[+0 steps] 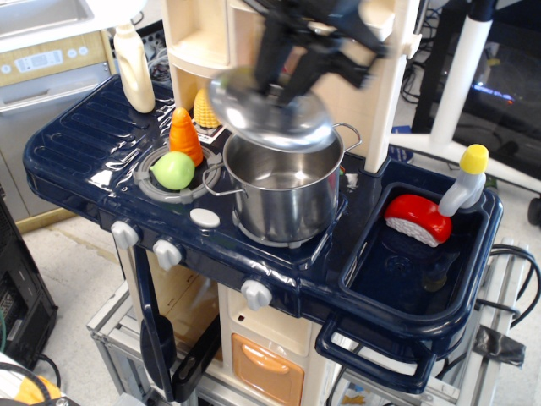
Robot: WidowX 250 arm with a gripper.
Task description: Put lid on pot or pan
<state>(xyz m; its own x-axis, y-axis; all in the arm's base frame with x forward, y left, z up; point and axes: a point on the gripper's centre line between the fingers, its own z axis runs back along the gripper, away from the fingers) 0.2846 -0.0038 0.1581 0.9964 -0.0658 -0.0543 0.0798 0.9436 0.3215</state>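
Lid over pot
Gripper (283,80), blurred, grasps the lid (272,114) by its knob; lid tilted above the pot (283,182), covering its far-left rim.

Toy stove (76,148): pot (283,190), carrot (184,135), green ball (173,170), bottle (135,68).

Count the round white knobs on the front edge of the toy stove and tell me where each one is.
3. Two sit side by side at the left, one and its neighbour, below the green ball. The third is below the pot. Others may be hidden.
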